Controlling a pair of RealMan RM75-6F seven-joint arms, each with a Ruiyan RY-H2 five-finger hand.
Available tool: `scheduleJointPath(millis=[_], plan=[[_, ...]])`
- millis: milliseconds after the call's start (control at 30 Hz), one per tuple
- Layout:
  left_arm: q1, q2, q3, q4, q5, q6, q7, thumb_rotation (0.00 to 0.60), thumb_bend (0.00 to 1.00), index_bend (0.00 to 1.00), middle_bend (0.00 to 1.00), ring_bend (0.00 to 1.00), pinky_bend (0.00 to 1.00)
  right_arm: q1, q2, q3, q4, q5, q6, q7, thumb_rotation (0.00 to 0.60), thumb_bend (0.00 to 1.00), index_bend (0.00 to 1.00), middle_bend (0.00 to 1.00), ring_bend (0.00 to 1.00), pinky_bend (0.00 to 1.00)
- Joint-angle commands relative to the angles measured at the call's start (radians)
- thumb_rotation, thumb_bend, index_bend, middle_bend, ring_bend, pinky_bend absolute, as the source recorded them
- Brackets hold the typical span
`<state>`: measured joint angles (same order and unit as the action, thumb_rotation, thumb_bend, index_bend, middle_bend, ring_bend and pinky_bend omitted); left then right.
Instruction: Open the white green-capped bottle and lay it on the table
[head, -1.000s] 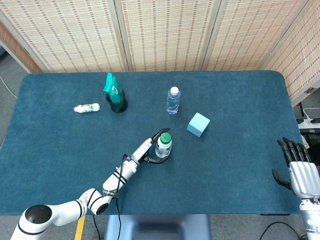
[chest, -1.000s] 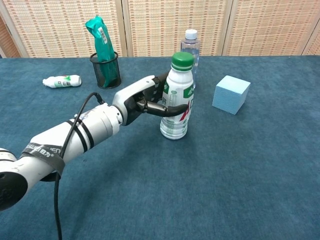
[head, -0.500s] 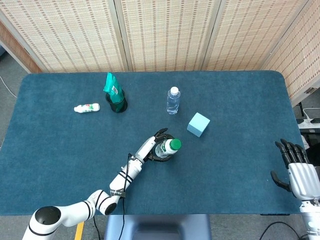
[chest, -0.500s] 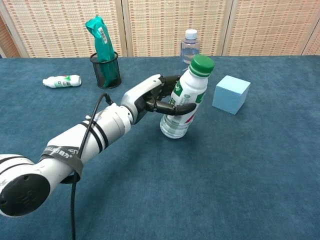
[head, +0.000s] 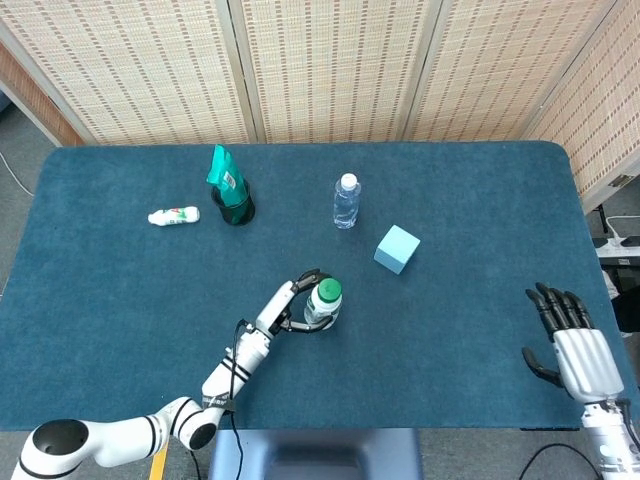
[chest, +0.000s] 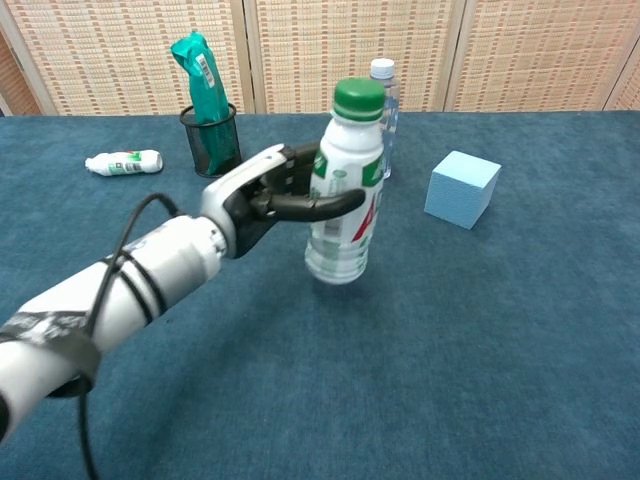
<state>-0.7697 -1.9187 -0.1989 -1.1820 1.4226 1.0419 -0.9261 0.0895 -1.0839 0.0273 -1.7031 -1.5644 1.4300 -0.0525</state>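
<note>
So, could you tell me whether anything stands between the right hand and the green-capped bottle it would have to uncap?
Nothing visible does. The left hand holds the green-capped bottle upright near the table's middle, and the right hand is moving in, open, from the far right edge. The blue cube sits further back, off that path.

bottle (chest: 343, 190) label print too blurred to read

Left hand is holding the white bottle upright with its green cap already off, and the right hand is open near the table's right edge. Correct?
Not quite: the green cap is on the white bottle, as the chest view shows. The rest stands: the left hand holds the bottle upright, and the right hand is open near the table's right edge.
</note>
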Motion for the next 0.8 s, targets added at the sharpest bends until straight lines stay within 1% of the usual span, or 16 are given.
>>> scheduleJointPath(millis=[33,167,233,300,400,500,600,800], plan=[[0.055,0.048,0.049,-0.062,0.014,0.04,0.033,0.6,0.73,0.68,0.7,0.18,0.0,0.048,0.006,-0.007,-0.061,-0.058,-0.048,-0.045,0.6,0.26,0.0,0.0,0.0,0.0],[0.094,0.088,0.082,-0.104,0.036,0.078,0.071,0.6,0.75,0.69,0.72,0.18,0.0,0.12,0.009,0.004,-0.142,-0.135,-0.108,-0.086,0.6,0.26,0.0,0.0,0.0,0.0],[0.106,0.094,0.091,-0.11,0.037,0.084,0.084,0.6,0.75,0.7,0.72,0.19,0.0,0.162,0.009,0.014,-0.181,-0.153,-0.155,-0.098,0.6,0.26,0.0,0.0,0.0,0.0],[0.117,0.092,0.093,-0.113,0.03,0.088,0.094,0.6,0.75,0.7,0.72,0.19,0.0,0.216,0.009,0.035,-0.231,-0.144,-0.222,-0.112,0.6,0.26,0.0,0.0,0.0,0.0],[0.129,0.074,0.09,-0.1,0.03,0.104,0.111,0.6,0.76,0.71,0.73,0.19,0.0,0.29,0.016,0.07,-0.304,-0.089,-0.331,-0.146,0.6,0.26,0.01,0.0,0.0,0.0],[0.133,0.055,0.079,-0.081,0.018,0.103,0.107,0.6,0.77,0.71,0.74,0.19,0.0,0.349,0.02,0.108,-0.36,-0.017,-0.408,-0.204,0.6,0.26,0.03,0.0,0.0,0.0],[0.136,0.043,0.069,-0.068,0.008,0.093,0.086,0.6,0.78,0.72,0.75,0.2,0.0,0.389,0.016,0.133,-0.406,0.052,-0.449,-0.275,0.6,0.26,0.04,0.0,0.0,0.0],[0.141,0.017,0.071,-0.021,0.007,0.08,0.081,0.6,0.79,0.72,0.75,0.2,0.0,0.445,-0.004,0.148,-0.45,0.178,-0.492,-0.397,0.6,0.26,0.04,0.0,0.0,0.0]])
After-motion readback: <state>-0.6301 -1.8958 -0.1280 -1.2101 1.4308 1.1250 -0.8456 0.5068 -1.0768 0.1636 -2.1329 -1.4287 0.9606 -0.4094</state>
